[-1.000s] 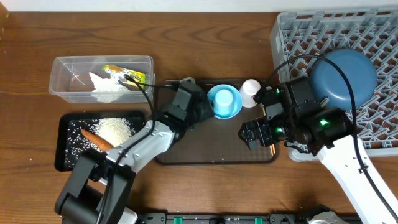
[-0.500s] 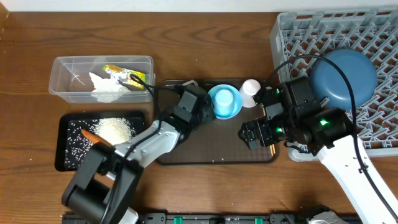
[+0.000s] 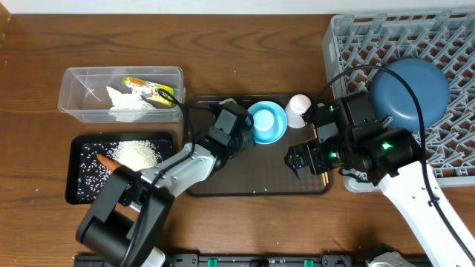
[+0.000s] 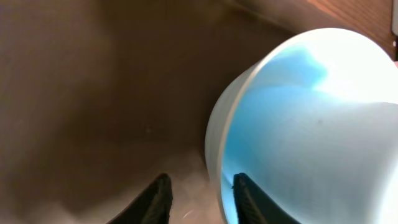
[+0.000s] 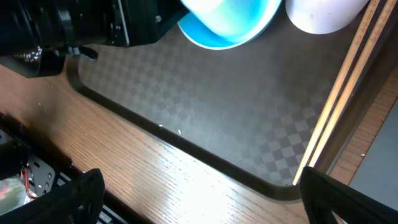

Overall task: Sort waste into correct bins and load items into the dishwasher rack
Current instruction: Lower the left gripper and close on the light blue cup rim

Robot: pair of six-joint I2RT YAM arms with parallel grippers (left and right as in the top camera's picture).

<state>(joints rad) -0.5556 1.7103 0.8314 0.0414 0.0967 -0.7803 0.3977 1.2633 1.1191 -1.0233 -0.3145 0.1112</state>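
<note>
Left gripper (image 4: 201, 188): black two-finger jaws set astride the rim of the small round light-blue bowl (image 4: 298, 124), one finger outside the wall and one inside. The wrist view is too close to tell whether they actually pinch the rim.
Small round light-blue bowl (image 3: 269, 122): near the far edge of the large brown rectangular serving tray (image 3: 252, 176), with the left gripper (image 3: 243, 132) at its left side.
Right gripper (image 5: 214, 199): jaws spread wide and empty, hovering over the near right part of the large brown rectangular serving tray (image 5: 236, 124).
Right gripper, overhead (image 3: 297, 159): apart from the bowl, on the near right side of it.
Small white cup (image 3: 298, 110): on the tray's far edge, just beside the bowl on its right; in the right wrist view (image 5: 317, 12) it appears at the top.
Pair of thin pale wooden chopsticks (image 5: 336, 99): lying side by side along the tray's right edge.
Large square grey plastic lattice rack (image 3: 349, 37): at the table's far right corner, to the right of the tray.
Big round dark-blue bowl (image 3: 410, 93): inside the rack, upside down.
Clear rectangular plastic tub (image 3: 74, 93): left of the tray, holding the crumpled white tissue (image 3: 126, 104) and the crinkled green-yellow foil wrapper (image 3: 148, 89).
Shallow black rectangular tray (image 3: 78, 189): just in front of the tub, holding the loose white rice grains (image 3: 137, 154) and the small orange carrot piece (image 3: 115, 167).
Dark wooden table (image 3: 260, 44): carries everything above.
</note>
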